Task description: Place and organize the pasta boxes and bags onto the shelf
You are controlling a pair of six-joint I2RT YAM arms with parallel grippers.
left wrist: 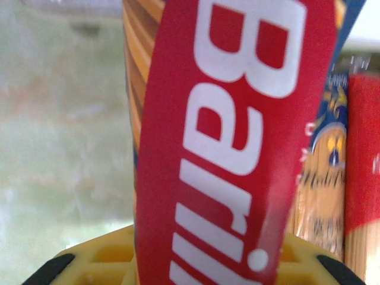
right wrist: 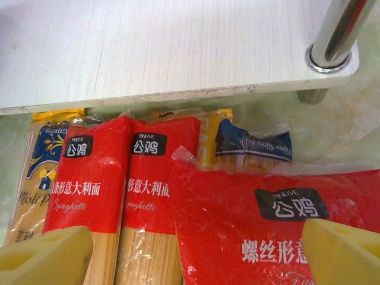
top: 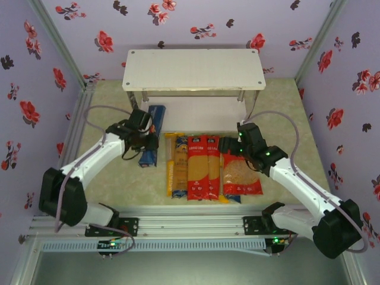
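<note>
From my screen the bench (top: 119, 184) is a pale, mottled beige-green surface, closed in at the far edge and both sides by lilac walls (top: 196, 24) printed with red and dark flowers (top: 104, 40). Grey metal posts (top: 56, 35) run up the two far corners where the walls meet. Along the near edge I see silver aluminium rails (top: 190, 222) running left to right, with a white slotted strip (top: 178, 244) just in front of them.

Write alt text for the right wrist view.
The right gripper, jaws open, hovers over a wide red pasta bag. Two long red spaghetti bags lie beside it, and a white shelf board with a shiny metal leg spans the top.
</note>
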